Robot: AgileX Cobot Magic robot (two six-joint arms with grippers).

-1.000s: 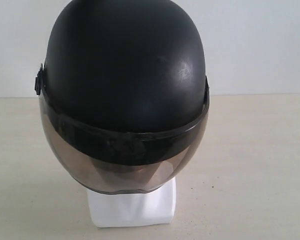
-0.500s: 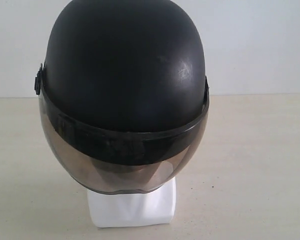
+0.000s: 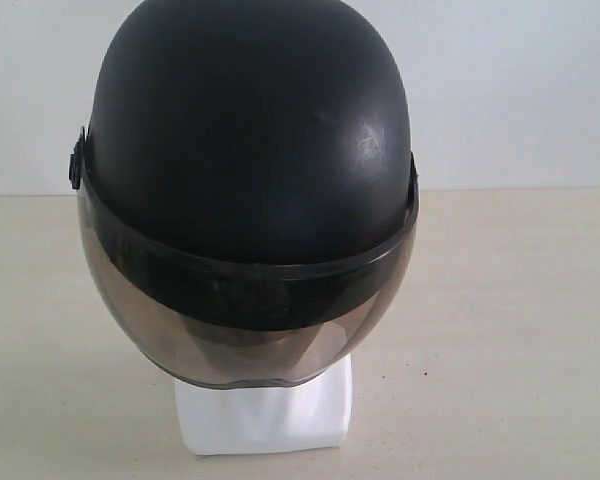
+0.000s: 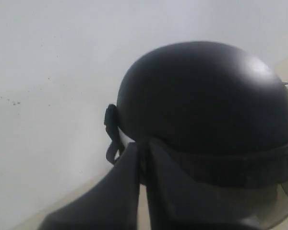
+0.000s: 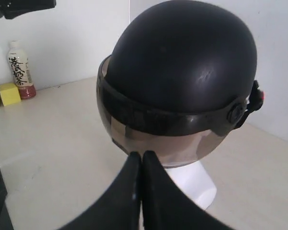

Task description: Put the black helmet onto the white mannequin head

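Zero change: black helmet (image 3: 250,150) on white mannequin head (image 3: 265,420), frame centre; left end effector (image 4: 140,152), right end effector (image 5: 142,159) closed, empty. Prob done.

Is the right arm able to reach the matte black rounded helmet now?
Probably yes: nothing stands between the shut right end effector and the black helmet, which sits on the glossy white mannequin head.

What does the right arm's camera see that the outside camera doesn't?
Only the right arm's camera shows a drink bottle, a yellow block and the right hand, pressed shut. Only the outside camera shows the black helmet straight from the front, with both ends of its visor. Both show the helmet sitting on the white head, on a pale table.
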